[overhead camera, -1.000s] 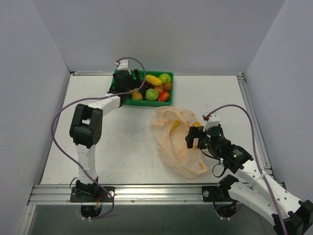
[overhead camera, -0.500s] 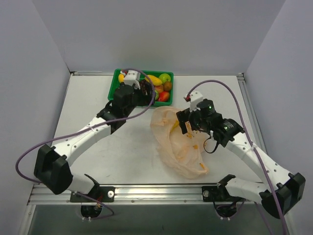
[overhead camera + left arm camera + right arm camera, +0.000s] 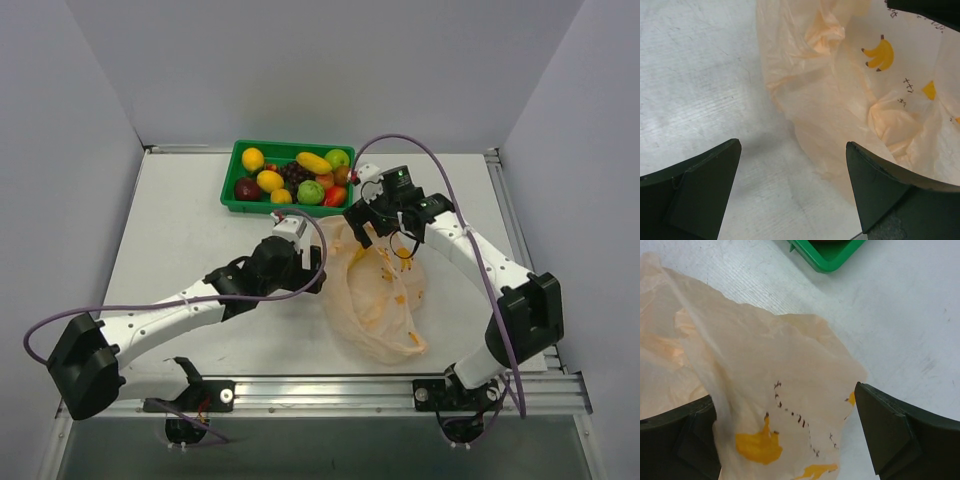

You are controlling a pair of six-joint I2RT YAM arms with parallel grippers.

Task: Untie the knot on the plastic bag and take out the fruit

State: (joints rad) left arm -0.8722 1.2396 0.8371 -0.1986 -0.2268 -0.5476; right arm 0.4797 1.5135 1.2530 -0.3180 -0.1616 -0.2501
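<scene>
At the plastic bag (image 3: 375, 295), left gripper (image 3: 792, 147) and right gripper (image 3: 784, 395) gape, perhaps touching.

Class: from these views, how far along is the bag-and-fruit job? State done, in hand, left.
Done: the fruit lies in the green tray, and the plastic bag lies slack, apparently untied. In hand: the left gripper and right gripper, both open, are at the bag. Left: perhaps checking the bag; its inside is unclear.

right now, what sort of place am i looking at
Probably a robotics lab test bench: two robot arms bolted to a white table, plain grey walls around it, a green tray of fruit.
</scene>
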